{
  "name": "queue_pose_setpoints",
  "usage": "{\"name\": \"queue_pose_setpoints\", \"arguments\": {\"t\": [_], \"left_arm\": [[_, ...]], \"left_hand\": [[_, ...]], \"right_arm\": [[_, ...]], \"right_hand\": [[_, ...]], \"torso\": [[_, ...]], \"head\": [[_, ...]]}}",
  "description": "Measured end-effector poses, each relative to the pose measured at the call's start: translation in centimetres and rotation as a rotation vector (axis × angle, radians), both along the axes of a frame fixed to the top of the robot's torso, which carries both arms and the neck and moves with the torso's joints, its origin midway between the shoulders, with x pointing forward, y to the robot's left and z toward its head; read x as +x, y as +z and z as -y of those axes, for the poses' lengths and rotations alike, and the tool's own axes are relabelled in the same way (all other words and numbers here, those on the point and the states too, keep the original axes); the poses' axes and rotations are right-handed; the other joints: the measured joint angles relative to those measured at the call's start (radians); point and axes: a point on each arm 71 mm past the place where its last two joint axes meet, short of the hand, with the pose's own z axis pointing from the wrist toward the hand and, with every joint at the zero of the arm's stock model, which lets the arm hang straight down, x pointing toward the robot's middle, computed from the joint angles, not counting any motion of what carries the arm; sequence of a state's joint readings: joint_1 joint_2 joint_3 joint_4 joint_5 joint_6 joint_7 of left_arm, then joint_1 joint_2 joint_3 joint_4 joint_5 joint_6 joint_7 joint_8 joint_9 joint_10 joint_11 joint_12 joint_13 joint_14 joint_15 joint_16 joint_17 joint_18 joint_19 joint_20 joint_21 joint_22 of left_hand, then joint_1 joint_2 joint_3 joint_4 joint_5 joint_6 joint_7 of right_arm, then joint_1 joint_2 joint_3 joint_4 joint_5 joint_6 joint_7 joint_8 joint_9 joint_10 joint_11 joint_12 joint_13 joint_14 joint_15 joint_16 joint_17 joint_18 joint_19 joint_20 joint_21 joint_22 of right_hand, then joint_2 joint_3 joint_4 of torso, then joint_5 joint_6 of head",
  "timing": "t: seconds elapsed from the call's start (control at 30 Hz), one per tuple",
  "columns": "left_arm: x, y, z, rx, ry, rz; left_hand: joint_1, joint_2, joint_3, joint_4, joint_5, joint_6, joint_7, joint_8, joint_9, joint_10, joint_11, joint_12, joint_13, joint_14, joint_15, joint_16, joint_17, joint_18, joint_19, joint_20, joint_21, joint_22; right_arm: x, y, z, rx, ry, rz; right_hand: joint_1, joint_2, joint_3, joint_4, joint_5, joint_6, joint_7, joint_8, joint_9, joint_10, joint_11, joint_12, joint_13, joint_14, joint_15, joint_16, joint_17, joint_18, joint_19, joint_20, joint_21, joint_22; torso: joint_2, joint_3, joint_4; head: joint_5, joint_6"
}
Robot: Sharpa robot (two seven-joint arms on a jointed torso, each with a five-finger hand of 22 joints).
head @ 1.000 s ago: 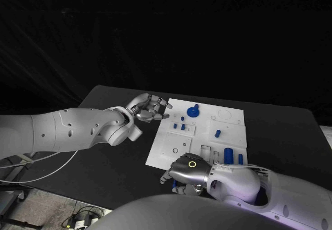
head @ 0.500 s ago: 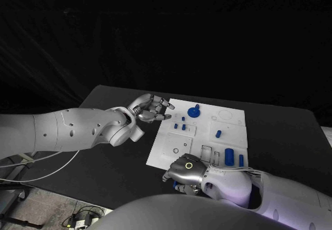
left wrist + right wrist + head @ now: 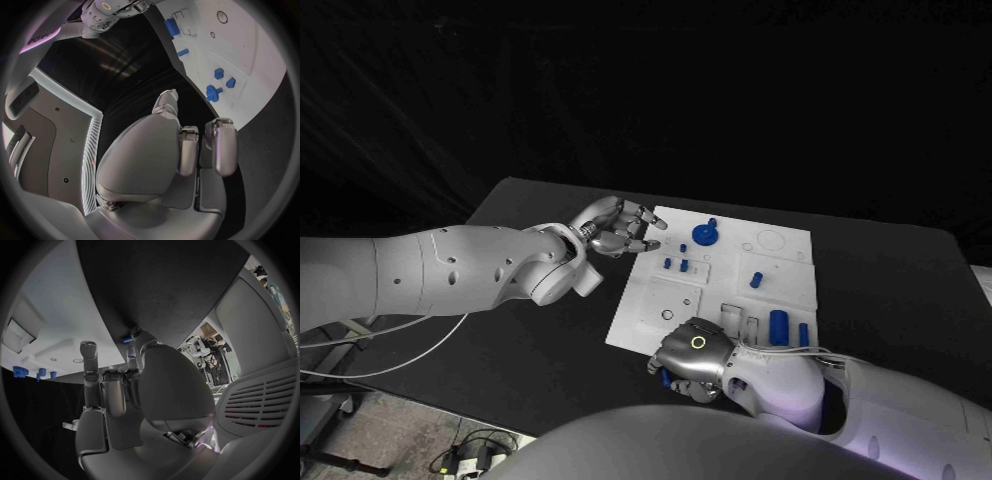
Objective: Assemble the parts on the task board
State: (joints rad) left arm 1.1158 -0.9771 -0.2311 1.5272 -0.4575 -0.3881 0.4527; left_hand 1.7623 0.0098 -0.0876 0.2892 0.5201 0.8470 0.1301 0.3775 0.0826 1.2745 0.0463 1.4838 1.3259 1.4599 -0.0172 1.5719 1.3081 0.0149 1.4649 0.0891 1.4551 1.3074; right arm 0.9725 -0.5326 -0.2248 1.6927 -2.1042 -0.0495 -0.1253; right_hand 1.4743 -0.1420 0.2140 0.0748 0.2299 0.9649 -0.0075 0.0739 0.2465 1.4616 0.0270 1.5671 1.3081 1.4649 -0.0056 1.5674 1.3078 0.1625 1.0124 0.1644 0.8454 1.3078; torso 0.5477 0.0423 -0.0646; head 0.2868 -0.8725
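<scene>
The white task board (image 3: 718, 290) lies mid-table. A blue round knob (image 3: 704, 234), some small blue pieces (image 3: 666, 263) and a tall blue cylinder (image 3: 776, 323) stand on it. My left hand (image 3: 617, 228) hovers at the board's far left corner with loosely bent fingers (image 3: 222, 145) and holds nothing. The knob (image 3: 214, 93) lies just ahead of it. My right hand (image 3: 687, 366) sits at the board's near edge with its fingers curled in. A small blue part (image 3: 128, 339) shows pinched at its thumb tip.
The black table (image 3: 545, 330) surrounds the board, with bare room to its left and right. Rectangular and round recesses (image 3: 678, 296) mark the board's near left area. My left forearm (image 3: 459, 270) stretches over the table's left side.
My right hand's fingers have curled in under the palm at the board's near edge. My left hand has barely moved.
</scene>
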Motion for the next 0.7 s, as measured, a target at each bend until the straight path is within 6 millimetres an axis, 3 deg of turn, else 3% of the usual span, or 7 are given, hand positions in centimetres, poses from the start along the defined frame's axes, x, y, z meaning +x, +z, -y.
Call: {"name": "queue_pose_setpoints", "arguments": {"t": [0.17,0.57,0.7], "left_arm": [[0.02,-0.02,0.20,-0.001,-0.004,-0.002],[0.01,-0.07,0.29,-0.001,-0.010,-0.008],[0.01,-0.10,0.35,-0.001,-0.013,-0.011]], "left_hand": [[-0.001,-0.001,0.000,0.000,0.000,0.000,0.000,0.000,0.000,0.000,0.000,0.000,0.000,0.000,0.000,0.000,0.000,0.000,0.000,0.000,0.000,0.000],[-0.001,-0.001,0.000,0.000,0.000,0.000,0.000,0.000,-0.001,0.011,0.000,0.004,-0.006,0.000,0.000,0.000,0.000,0.000,0.000,0.000,0.000,0.000],[-0.001,-0.001,0.000,0.000,0.000,0.000,0.000,0.000,-0.002,0.016,0.001,0.004,-0.006,0.000,0.000,0.000,0.000,0.000,0.000,0.000,0.000,0.000]], "right_arm": [[0.19,-0.06,0.00,0.003,-0.004,0.003],[0.41,-0.28,-0.34,0.019,-0.007,-0.002],[0.37,-0.45,-0.52,0.022,-0.006,-0.007]], "right_hand": [[-0.004,0.004,-0.012,0.012,0.000,0.035,-0.003,0.015,0.024,0.003,0.003,0.000,0.000,0.000,0.000,0.000,0.000,0.000,0.000,0.000,-0.004,0.000],[-0.008,0.008,-0.012,0.012,0.000,0.056,-0.017,0.022,0.035,0.003,0.003,0.000,0.000,0.000,0.000,0.000,0.000,0.000,-0.003,0.004,-0.004,0.000],[-0.019,0.018,-0.017,0.017,0.007,0.099,-0.011,0.038,0.046,0.003,0.003,0.000,0.000,0.000,0.000,0.000,0.000,0.000,-0.003,0.004,-0.004,0.000]], "torso": [[0.000,-0.0001,0.0000],[0.000,-0.0001,0.0005],[-0.001,-0.0001,0.0005]], "head": [[-0.001,0.000],[0.002,0.000],[0.004,0.000]]}}
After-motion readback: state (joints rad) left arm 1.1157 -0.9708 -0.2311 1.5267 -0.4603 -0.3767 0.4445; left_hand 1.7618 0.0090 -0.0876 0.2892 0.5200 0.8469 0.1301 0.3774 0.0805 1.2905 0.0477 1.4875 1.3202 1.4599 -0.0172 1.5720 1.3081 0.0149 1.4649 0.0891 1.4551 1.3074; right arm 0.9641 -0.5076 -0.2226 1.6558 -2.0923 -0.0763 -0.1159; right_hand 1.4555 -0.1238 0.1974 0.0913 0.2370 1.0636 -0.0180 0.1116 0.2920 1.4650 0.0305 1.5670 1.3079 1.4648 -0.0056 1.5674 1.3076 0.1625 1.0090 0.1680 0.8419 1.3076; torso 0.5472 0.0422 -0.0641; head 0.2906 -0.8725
